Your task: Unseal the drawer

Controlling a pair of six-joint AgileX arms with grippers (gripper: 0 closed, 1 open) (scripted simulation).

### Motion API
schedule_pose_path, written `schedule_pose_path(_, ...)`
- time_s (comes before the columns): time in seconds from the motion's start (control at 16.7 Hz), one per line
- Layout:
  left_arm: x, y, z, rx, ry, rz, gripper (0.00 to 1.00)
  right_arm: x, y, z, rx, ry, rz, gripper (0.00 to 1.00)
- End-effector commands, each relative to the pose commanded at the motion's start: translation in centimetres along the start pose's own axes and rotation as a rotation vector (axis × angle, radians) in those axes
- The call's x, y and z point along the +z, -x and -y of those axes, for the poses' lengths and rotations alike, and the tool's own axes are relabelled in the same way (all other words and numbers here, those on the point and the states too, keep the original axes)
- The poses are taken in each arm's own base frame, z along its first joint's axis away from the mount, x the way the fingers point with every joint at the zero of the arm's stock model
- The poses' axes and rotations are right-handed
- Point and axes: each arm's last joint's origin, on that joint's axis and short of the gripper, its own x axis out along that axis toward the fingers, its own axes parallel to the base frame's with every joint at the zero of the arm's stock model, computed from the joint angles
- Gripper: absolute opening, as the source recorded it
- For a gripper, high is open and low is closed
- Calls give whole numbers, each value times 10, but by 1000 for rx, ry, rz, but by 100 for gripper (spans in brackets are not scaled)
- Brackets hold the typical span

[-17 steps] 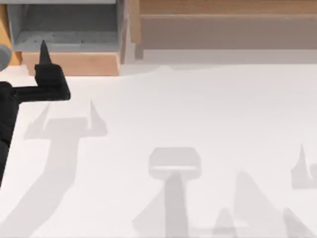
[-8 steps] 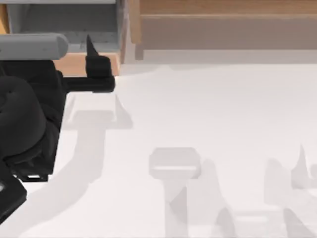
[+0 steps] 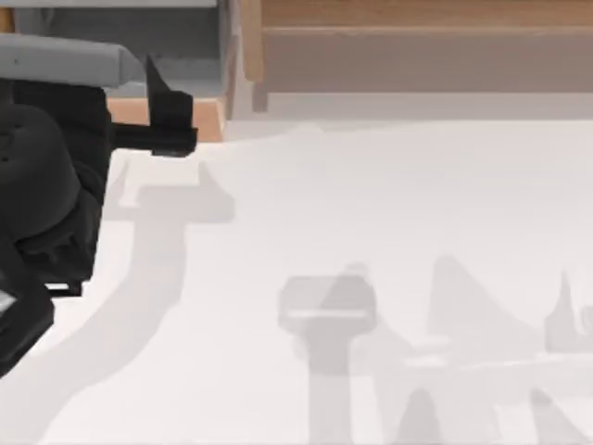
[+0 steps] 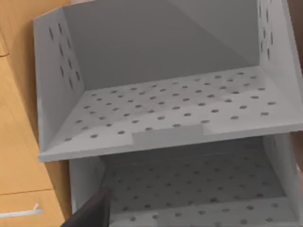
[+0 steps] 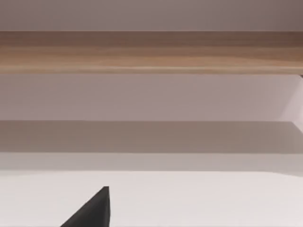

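The drawer (image 3: pixel 209 119) sits at the table's back left, pulled out, with a grey inside and a light wood front. In the left wrist view two grey perforated drawer trays (image 4: pixel 165 109) stand open one above the other, both empty. My left gripper (image 3: pixel 162 100) hovers open over the drawer's front right corner, holding nothing. One dark fingertip (image 3: pixel 152 70) points toward the drawer's inside, and a fingertip (image 4: pixel 94 208) also shows over the lower tray. The right wrist view has one dark fingertip (image 5: pixel 94 208) of my open right gripper above the bare table.
A long wooden ledge (image 3: pixel 417 46) runs along the back of the table to the right of the drawer. The wood cabinet side (image 4: pixel 19 142) carries a small metal handle (image 4: pixel 19 213). My left arm's black bulk (image 3: pixel 46 185) covers the table's left edge.
My left arm swung right from the drawer's left part to its right front corner, then eased slightly left and back. Its bulk came into view. Shadows near the front right shifted.
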Motion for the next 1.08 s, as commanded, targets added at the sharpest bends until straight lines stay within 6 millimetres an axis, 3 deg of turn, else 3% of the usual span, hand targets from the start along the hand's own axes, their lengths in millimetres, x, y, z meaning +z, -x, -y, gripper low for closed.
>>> schedule_pose_path(0.3,-27,-77,-42,34,-348,-38,100,0,0,0,0,0,0,100)
schedule_pose_path(0.6,-74,-148,-121,37,-755,-34,100,0,0,0,0,0,0,100)
schedule_pose_path(0.9,-132,-184,-204,19,-1136,14,100,0,0,0,0,0,0,100)
schedule_pose_path(1.08,-162,-191,-236,-2,-1308,49,100,0,0,0,0,0,0,100)
